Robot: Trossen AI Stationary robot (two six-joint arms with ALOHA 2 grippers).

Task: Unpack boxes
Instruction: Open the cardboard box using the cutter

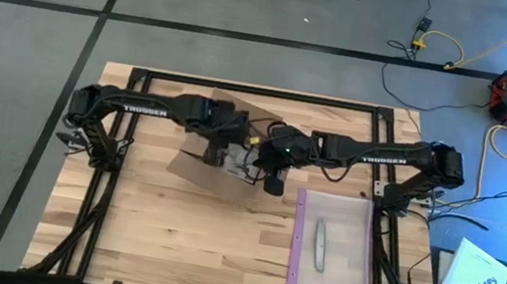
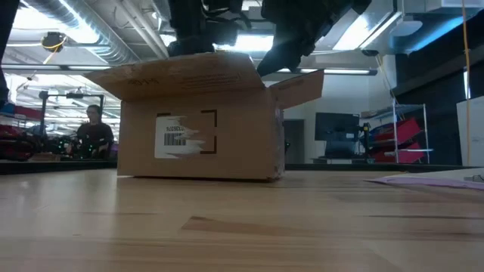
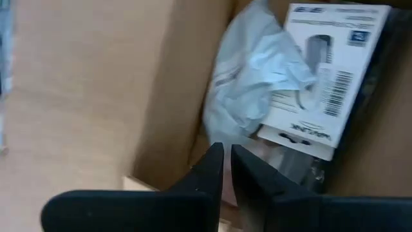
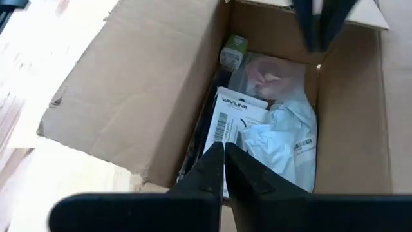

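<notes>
Both closed claws over box (image 1: 215, 162)

Overhead, tabletop, 2 wrist cams share box (image 1: 222, 152).

**What is on the table, counted**

There is one box (image 1: 217, 147) on the table (image 1: 168, 240), open. Two arms hang over it, so two grippers: the left gripper (image 3: 224, 169) and the right gripper (image 4: 223, 164).

Inside the box I count one white card pack (image 4: 233, 122), one crumpled pale bag (image 4: 286, 145), one pinkish packet (image 4: 273, 74) and one small green item (image 4: 234, 50).

Beside the box lies one clear bag (image 1: 333, 250) with one grey tool (image 1: 321, 245).

In the room behind is one person (image 2: 92, 132).
</notes>
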